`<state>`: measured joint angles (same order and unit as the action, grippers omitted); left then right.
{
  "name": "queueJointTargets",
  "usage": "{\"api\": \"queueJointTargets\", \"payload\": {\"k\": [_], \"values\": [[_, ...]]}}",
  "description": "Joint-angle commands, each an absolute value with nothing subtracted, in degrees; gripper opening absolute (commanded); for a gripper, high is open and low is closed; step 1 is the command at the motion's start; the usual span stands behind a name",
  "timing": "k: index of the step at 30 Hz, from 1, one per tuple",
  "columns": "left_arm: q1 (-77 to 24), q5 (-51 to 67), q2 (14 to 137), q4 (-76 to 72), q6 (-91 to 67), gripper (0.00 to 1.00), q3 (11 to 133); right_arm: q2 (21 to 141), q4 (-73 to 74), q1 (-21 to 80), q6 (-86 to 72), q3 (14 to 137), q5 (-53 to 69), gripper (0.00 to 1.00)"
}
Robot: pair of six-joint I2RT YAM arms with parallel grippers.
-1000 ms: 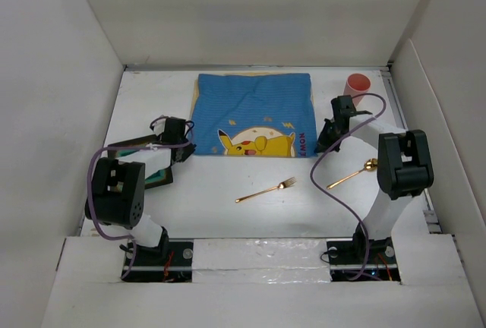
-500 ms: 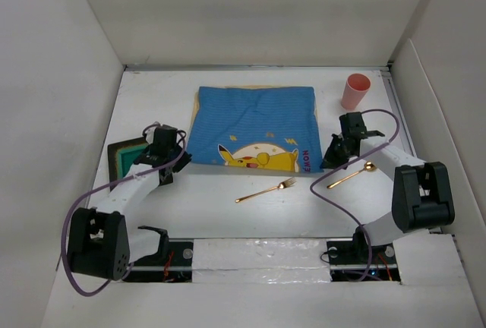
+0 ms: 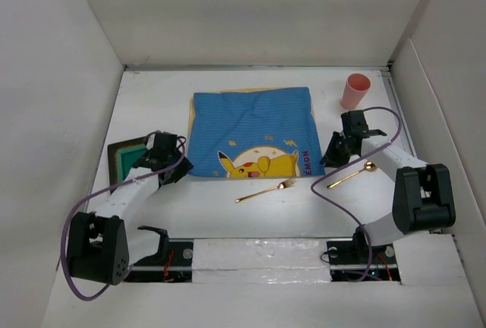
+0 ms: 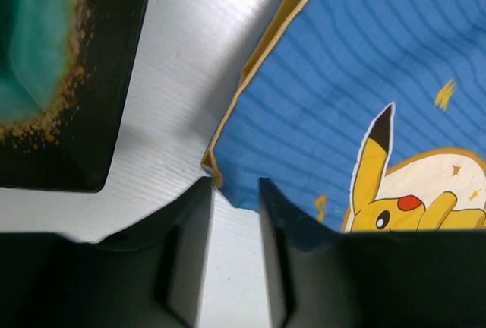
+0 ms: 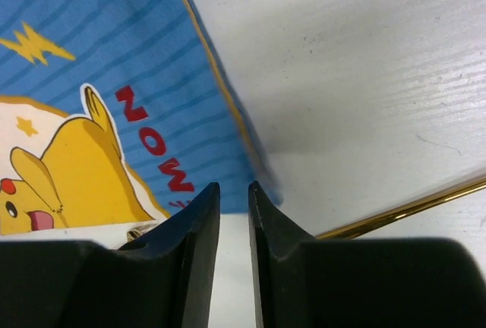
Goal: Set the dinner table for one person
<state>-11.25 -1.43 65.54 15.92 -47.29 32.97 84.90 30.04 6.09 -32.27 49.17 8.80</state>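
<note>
Left fingers (image 4: 190, 260) and right fingers (image 5: 196, 256) stand narrowly parted at placemat (image 3: 254, 127) corners.

Lab test cell: white panels (image 3: 61, 77) enclosing table (image 3: 205, 208).

Left arm (image 3: 129, 190) and right arm (image 3: 386, 159) alike — white links, black joint housings, black fingers (image 4: 191, 252) — each with a purple cable (image 3: 313, 182).

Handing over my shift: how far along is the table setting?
Done: the placemat lies spread mid dinner table. In hand: nothing; the left tool and right tool sit at its near corners, jaws parted and empty. Left: the green plate, fork, spoon and pink cup all lie off the mat.
</note>
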Motion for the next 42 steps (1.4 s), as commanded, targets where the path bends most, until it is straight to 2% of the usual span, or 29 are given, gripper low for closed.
{"api": "queueJointTargets", "payload": {"k": [1, 2, 3, 5, 7, 9, 10, 11, 13, 14, 16, 20, 24, 26, 31, 32, 34, 35, 42], "values": [[-11.25, -4.30, 65.83, 16.87, -45.10, 0.33, 38.84, 84.38, 30.41, 6.68, -31.47, 52.12, 8.96, 0.31], [-11.25, -4.74, 65.74, 17.05, -44.65, 0.33, 39.54, 84.11, 30.58, 7.29, -31.38, 52.21, 8.96, 0.37], [-11.25, -5.09, 65.66, 17.49, -44.30, 0.39, 41.29, 83.42, 31.20, 7.29, -31.29, 52.29, 8.53, 0.38], [-11.25, -5.45, 65.22, 18.10, -43.07, 0.40, 43.84, 82.10, 32.51, 7.90, -30.94, 53.78, 6.87, 0.42], [-11.25, -4.92, 64.17, 18.63, -41.84, 0.38, 48.94, 79.04, 35.41, 8.61, -30.50, 56.32, 2.21, 0.45], [-11.25, -3.61, 62.93, 18.54, -39.91, 0.33, 54.80, 76.57, 36.73, 10.80, -29.80, 61.15, -1.30, 0.45], [-11.25, -2.91, 62.84, 18.63, -39.03, 0.30, 57.28, 74.73, 36.39, 11.59, -28.84, 62.74, -1.23, 0.41], [-11.25, -1.51, 63.36, 19.50, -37.63, 0.24, 62.44, 73.58, 34.65, 13.69, -27.70, 65.45, 2.34, 0.26], [-11.25, -0.35, 64.07, 20.04, -36.65, 0.09, 66.77, 73.30, 32.18, 16.60, -27.77, 67.58, 7.01, 0.05], [-11.25, 3.22, 64.25, 19.87, -36.30, 0.03, 68.45, 73.47, 28.86, 18.61, -28.47, 68.28, 9.03, 0.00], [-11.25, 5.53, 63.73, 18.55, -36.73, 0.00, 72.06, 74.61, 24.54, 26.34, -32.05, 69.26, 14.14, 0.00], [-11.25, 8.43, 59.51, 14.95, -39.28, 0.00, 73.65, 81.02, 10.66, 39.26, -39.63, 68.20, 15.38, 0.00], [-11.86, 6.86, 56.26, 20.45, -39.64, 0.00, 75.41, 96.01, 2.83, 46.57, -42.19, 74.60, 18.61, 0.00], [-12.57, 4.67, 53.02, 23.62, -40.34, 0.00, 74.80, 101.40, 1.85, 49.64, -42.19, 81.45, 19.25, 0.00], [-12.57, 1.76, 45.45, 30.92, -41.22, 0.10, 74.26, 120.01, 6.76, 54.75, -42.10, 99.55, 17.50, 0.00], [-12.57, 1.50, 44.74, 33.98, -40.61, 0.11, 74.96, 122.49, 8.77, 55.54, -42.10, 105.50, 16.97, 0.11], [-12.57, 1.58, 43.33, 36.64, -39.91, 0.14, 76.81, 128.89, 10.45, 57.74, -41.92, 110.63, 14.69, 0.27], [-12.57, 2.45, 42.20, 39.17, -39.03, 0.17, 78.12, 132.85, 12.29, 59.05, -41.84, 117.27, 13.63, 0.44], [-12.57, 5.27, 41.40, 41.92, -36.66, 0.25, 80.59, 146.24, 19.68, 59.59, -43.33, 131.91, 9.51, 0.51]]}}
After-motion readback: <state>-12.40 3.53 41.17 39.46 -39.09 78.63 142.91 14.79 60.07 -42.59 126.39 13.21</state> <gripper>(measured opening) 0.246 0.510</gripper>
